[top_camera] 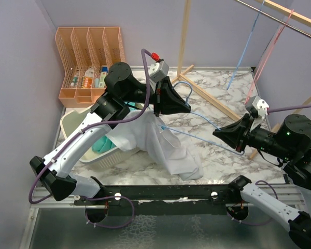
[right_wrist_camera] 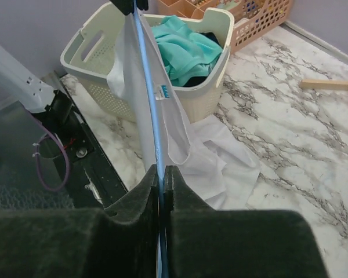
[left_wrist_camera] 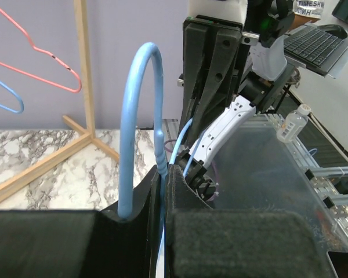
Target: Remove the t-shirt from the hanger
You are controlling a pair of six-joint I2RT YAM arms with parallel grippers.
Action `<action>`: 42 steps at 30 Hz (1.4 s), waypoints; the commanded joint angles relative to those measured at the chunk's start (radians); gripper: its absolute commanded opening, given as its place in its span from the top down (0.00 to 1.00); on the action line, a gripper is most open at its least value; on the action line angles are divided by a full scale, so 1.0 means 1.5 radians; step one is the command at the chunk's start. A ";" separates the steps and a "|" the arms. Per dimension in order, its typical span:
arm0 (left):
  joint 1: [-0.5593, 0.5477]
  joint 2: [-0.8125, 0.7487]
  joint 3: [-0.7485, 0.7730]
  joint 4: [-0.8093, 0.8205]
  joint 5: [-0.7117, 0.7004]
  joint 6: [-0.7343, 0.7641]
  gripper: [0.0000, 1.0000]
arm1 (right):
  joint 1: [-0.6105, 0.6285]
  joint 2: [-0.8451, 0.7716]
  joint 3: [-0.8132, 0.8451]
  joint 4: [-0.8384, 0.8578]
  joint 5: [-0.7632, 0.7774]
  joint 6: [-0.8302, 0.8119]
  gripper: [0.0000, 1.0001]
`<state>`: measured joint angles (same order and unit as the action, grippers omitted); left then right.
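Above the marble surface (top_camera: 212, 83), a blue hanger (left_wrist_camera: 129, 127) is stretched between the two arms. The left hand (top_camera: 185, 106) is clamped tight on its hook, and the right hand (top_camera: 217, 136) is pinched narrow on the wire at the other end. The white t-shirt (top_camera: 168, 148) hangs on the hanger close to the left hand. Its lower part is pooled on the surface, just beside a basket (top_camera: 67, 122) with teal cloth (top_camera: 101, 142) in it.

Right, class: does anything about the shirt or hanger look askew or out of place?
Yes. The hanger is held sideways between the left gripper and right gripper rather than hanging, and the white t-shirt sags off it lopsidedly, its lower part crumpled on the table.
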<state>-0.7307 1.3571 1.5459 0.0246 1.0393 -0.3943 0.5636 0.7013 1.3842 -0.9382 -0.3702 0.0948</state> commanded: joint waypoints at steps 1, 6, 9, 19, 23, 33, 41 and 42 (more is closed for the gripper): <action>-0.005 -0.002 -0.002 0.003 0.006 0.014 1.00 | -0.004 -0.019 -0.004 0.001 0.018 -0.004 0.99; -0.005 -0.009 -0.003 -0.079 -0.073 0.084 0.44 | -0.004 -0.068 0.002 -0.012 0.054 0.016 0.99; -0.004 -0.023 -0.001 -0.127 -0.138 0.129 0.21 | -0.004 -0.090 0.031 -0.042 0.090 0.035 0.99; -0.004 -0.099 -0.032 -0.154 -0.427 0.183 0.06 | -0.004 -0.094 0.131 -0.170 0.261 0.137 0.99; -0.004 -0.123 -0.076 -0.135 -0.449 0.172 0.06 | -0.004 -0.042 0.091 -0.190 0.197 0.145 0.99; -0.004 -0.166 -0.146 -0.187 -0.463 0.181 0.06 | -0.004 0.057 0.111 -0.247 0.175 0.155 0.99; -0.004 -0.196 -0.197 -0.207 -0.481 0.191 0.07 | -0.004 0.115 0.130 -0.273 0.158 0.133 0.99; -0.005 -0.197 -0.200 -0.210 -0.482 0.191 0.07 | -0.004 0.122 0.113 -0.279 0.154 0.128 0.99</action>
<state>-0.7391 1.0859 1.2633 -0.2707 0.3489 -0.1246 0.5617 0.8272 1.6070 -1.3205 -0.1032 0.3164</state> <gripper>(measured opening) 0.937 0.029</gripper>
